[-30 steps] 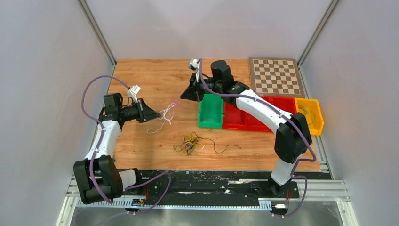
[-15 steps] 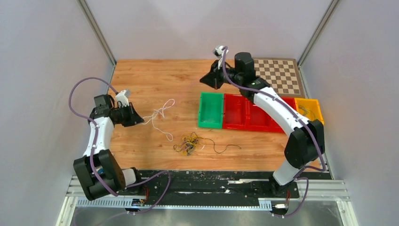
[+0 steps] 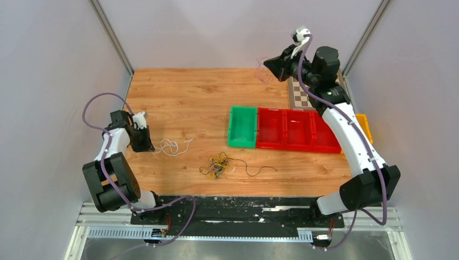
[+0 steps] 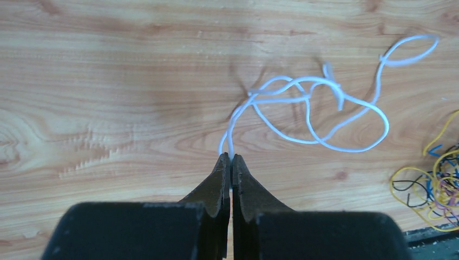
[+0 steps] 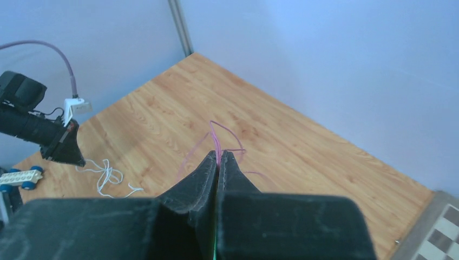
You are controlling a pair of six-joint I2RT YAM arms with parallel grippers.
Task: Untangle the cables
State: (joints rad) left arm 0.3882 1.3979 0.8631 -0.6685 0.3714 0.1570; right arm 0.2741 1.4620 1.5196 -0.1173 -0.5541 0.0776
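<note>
A snarl of yellow, dark and blue cables [image 3: 216, 164] lies on the wooden table near the front, with a dark strand trailing right; it also shows in the left wrist view [image 4: 433, 184]. My left gripper [image 3: 150, 147] is shut on a white cable [image 4: 319, 114], which lies loose on the table to its right [image 3: 170, 146]. My right gripper [image 3: 268, 61] is raised at the back right, shut on a thin pink cable [image 5: 219, 142] that dangles over the table [image 3: 262, 73]. The white cable also shows in the right wrist view [image 5: 108, 176].
A green bin [image 3: 242, 127], a row of red bins [image 3: 295, 130] and a yellow bin [image 3: 364, 125] stand right of centre. A chessboard [image 3: 299, 97] lies behind them. Grey walls close in left, back and right. A toy brick [image 5: 19, 177] shows at far left.
My right gripper has risen and swung back and right with the pink cable. My left gripper has pulled left and toward the front, and the white cable now lies slack on the table.
</note>
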